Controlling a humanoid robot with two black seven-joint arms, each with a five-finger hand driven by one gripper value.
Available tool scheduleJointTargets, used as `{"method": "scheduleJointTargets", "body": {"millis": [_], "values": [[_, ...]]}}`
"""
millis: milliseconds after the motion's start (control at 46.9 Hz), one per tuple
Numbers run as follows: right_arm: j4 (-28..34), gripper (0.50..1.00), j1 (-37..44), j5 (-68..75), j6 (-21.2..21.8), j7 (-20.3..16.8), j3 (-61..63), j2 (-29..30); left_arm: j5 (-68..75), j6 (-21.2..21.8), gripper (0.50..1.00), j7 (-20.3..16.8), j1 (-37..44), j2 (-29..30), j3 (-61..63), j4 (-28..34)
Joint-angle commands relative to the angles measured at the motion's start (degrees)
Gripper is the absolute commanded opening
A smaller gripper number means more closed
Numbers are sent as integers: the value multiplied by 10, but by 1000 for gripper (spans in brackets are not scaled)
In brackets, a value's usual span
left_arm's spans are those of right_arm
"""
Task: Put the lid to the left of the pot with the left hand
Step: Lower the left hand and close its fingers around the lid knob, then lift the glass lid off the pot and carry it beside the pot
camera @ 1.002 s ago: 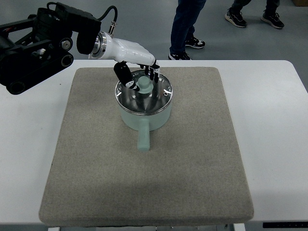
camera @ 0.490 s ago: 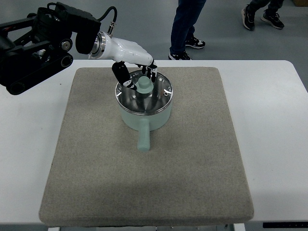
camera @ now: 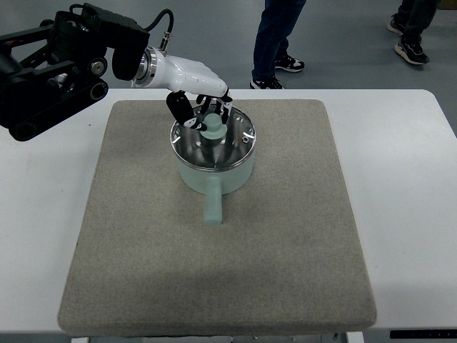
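We start at the lid, and it sits on the pot, flat across the rim, so the main job is not yet done. The pot stands on the grey mat, toward the mat's far edge and a little left of its middle, with its stubby handle pointing at the near edge.

The left hand is over the lid's far side, its dark fingers curled down around the pale green knob (touching it or merely close, we cannot tell from this steep angle). We judge this to be the grasping step: the lift, the carry to the left and the set-down all remain. The bare stretch of mat toward its left edge looks like the landing spot.

Now the materials. The lid is a clear glass disc edged in shiny metal, with a rounded mint knob at its centre. The pot is a squat cylinder, matt mint green, and its handle has the same colour. The mat is a coarse, felt-like square with rounded corners, lying on a smooth white desk.

Beyond the desk's far edge, a person's legs stand on the grey floor. The right hand is nowhere in view.
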Motion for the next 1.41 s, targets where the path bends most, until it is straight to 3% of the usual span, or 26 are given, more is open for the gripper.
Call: {"method": "scheduleJointTargets", "body": {"millis": [0, 533, 725, 959, 1151, 1386], "values": [[0, 924, 0, 0, 0, 0, 0, 0, 0, 0, 500, 1, 0, 1, 0, -3], [0, 924, 0, 0, 0, 0, 0, 0, 4, 0, 500, 1, -18, 12, -1, -16], [0, 924, 0, 0, 0, 0, 0, 0, 2, -1, 500, 0, -35, 73, -1, -44], [0, 924, 0, 0, 0, 0, 0, 0, -9, -2, 500, -2, -25, 191, -8, -82], [0, 924, 0, 0, 0, 0, 0, 0, -18, 0, 500, -21, 31, 261, -28, -91], [0, 924, 0, 0, 0, 0, 0, 0, -12, 20, 500, -21, 156, 275, -84, -82]]}}
